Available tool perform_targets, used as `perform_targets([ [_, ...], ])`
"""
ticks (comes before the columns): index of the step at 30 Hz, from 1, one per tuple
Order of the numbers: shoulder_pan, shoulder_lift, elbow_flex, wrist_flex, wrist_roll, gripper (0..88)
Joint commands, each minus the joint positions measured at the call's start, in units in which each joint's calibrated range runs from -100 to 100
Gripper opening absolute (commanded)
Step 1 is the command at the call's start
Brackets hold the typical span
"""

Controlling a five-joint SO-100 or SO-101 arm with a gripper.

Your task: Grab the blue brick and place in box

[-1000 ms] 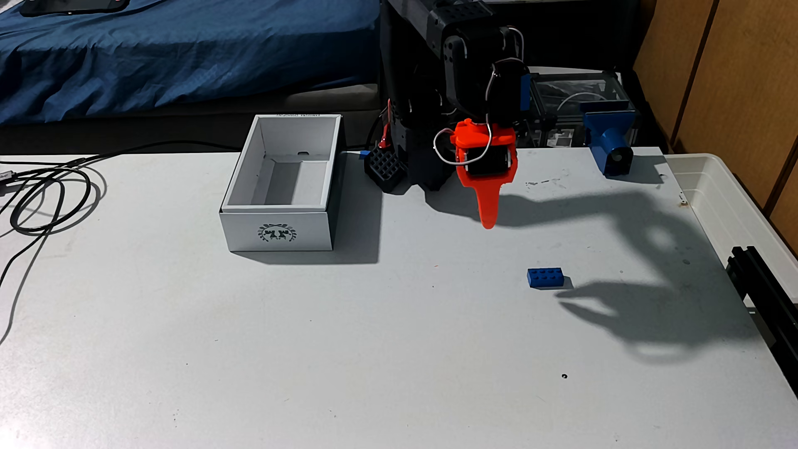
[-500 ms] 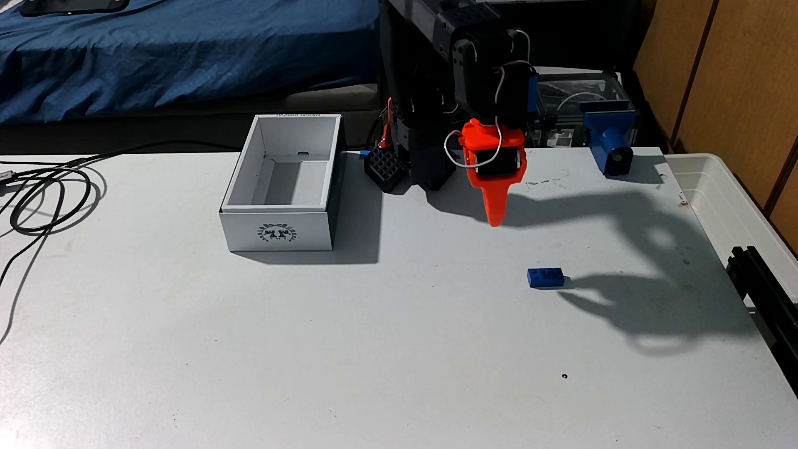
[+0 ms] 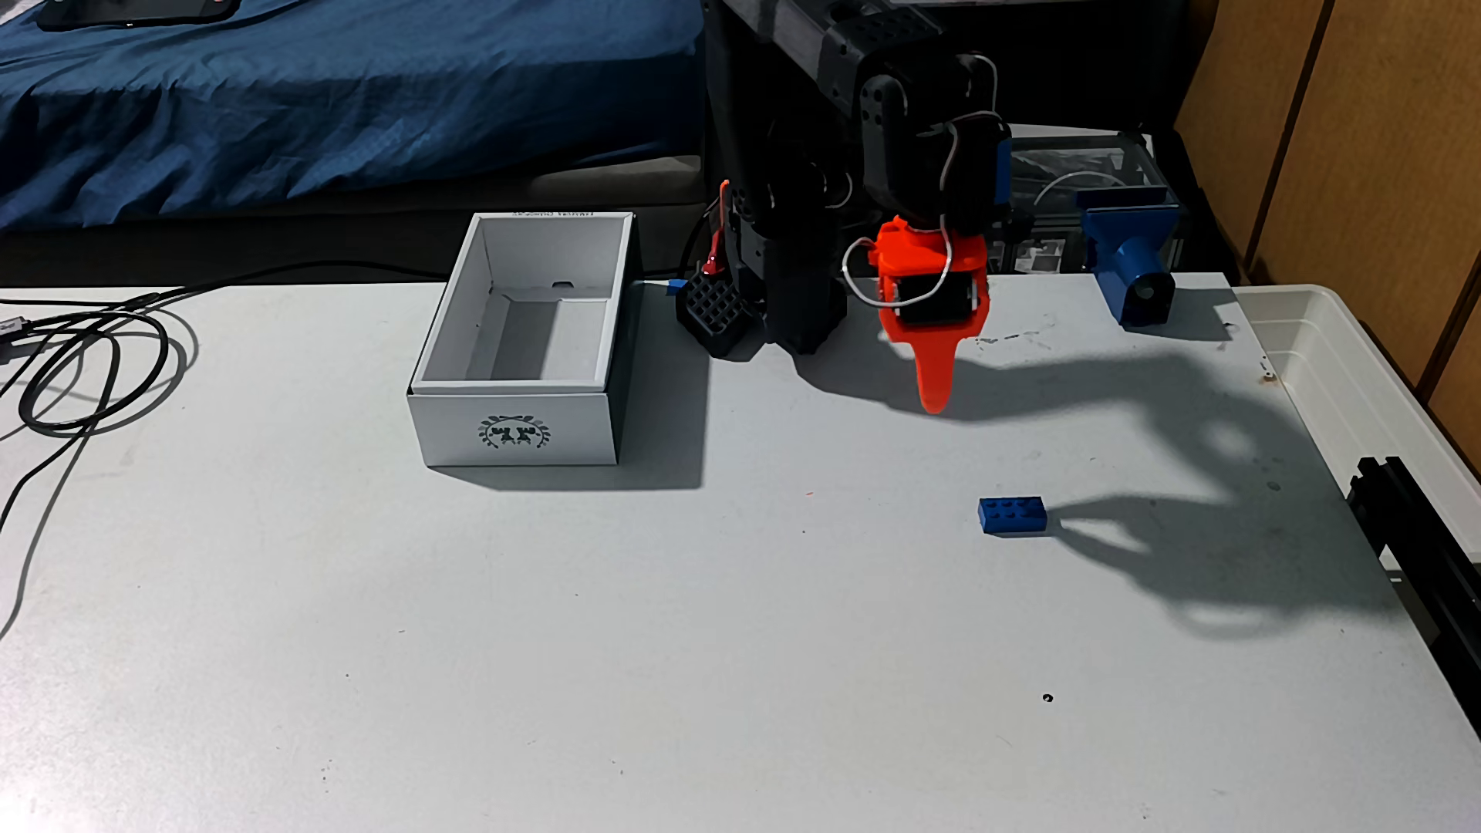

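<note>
The orange gripper [image 3: 934,404] hangs above the table [image 3: 721,641], fingers seemingly pressed together; the blue brick [image 3: 1012,515] lies well apart from the box [image 3: 513,432].

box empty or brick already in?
Empty. The box interior shows bare white floor; the brick lies on the table, right of it.

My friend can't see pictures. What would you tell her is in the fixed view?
An orange gripper hangs above a white table, its fingertips pointing down. The blue brick lies nearer the camera, untouched. The open white box stands to the left.
</note>
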Motion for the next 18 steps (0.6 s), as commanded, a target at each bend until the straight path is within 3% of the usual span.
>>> perform_targets([
  [1, -1.31, 0.01, -1.07, 0.23, -1.34, 1.0],
  [18, -0.71, 17.6, -14.65, -0.63, -2.65, 1.0],
])
